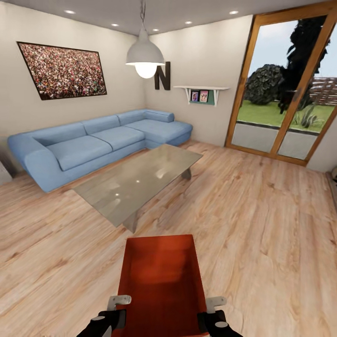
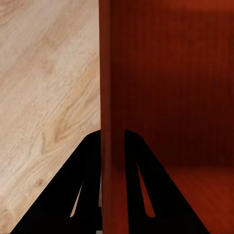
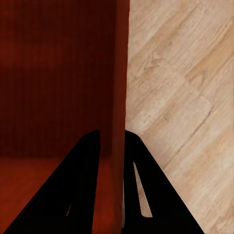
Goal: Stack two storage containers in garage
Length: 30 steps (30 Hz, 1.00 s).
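— Both grippers first: left gripper (image 1: 113,312) and right gripper (image 1: 211,312) sit nearest my head camera, one on each long wall of the storage container (image 1: 161,281).

— State?

— Clamped. My left wrist view has the left gripper (image 2: 113,195) with one finger outside and one inside the container's wall (image 2: 111,97), pinching it. Same on the right: right gripper (image 3: 113,195) straddling the opposite wall (image 3: 122,73), closed on it.

— Where's the container?

— Held up in front of me over the wood plank floor (image 1: 262,224), open top up, orange-red, nothing visible inside. Can't see it touching the floor.

— Room?

— Living room. Glass coffee table (image 1: 140,180) just beyond the container's far end. Blue corner sofa (image 1: 93,142) behind it along the left wall, framed picture (image 1: 63,70) above it. Pendant lamp (image 1: 145,58) hanging over the table, black letter N (image 1: 163,76) and small wall shelf (image 1: 201,91) on the far wall, wood-framed glass doors (image 1: 285,89) at right.
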### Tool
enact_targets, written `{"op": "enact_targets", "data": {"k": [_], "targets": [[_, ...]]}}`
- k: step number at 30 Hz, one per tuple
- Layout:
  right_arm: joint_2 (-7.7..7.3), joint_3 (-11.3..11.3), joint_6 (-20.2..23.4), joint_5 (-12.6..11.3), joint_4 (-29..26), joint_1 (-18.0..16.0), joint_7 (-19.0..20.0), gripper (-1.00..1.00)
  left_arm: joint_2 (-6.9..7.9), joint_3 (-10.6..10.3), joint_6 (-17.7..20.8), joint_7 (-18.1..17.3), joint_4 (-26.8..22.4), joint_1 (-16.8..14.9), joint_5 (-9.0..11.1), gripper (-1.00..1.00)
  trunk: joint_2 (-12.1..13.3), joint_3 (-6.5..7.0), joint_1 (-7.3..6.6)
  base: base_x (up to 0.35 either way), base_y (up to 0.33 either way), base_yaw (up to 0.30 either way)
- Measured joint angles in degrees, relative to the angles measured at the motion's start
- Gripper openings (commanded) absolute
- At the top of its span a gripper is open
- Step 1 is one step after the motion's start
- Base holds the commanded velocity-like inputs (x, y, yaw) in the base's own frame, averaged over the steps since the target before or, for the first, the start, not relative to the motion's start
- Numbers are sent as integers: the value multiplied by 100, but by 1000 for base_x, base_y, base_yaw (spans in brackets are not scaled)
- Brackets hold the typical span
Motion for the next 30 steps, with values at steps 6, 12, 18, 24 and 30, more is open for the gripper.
{"op": "enact_targets", "data": {"k": [6,12,18,24,30], "targets": [[0,0,0,-1,-2,2,-2,-100,1,-3,2,0,0,0,2,-100,0,0,0,0,0,269],[0,4,0,-3,-6,1,-5,-100,3,-5,-5,-1,1,0,7,-100,0,0,0,0,0,269],[0,3,0,-1,-4,0,-3,-100,1,-3,-5,-1,1,0,5,-100,0,0,0,0,0,269],[0,7,0,-5,-8,1,-8,-100,4,-6,-9,-1,3,-1,10,-100,0,0,0,0,0,269],[0,3,0,-1,-4,0,-3,-100,2,-4,-4,-1,0,0,6,-100,0,0,0,0,0,269]]}}
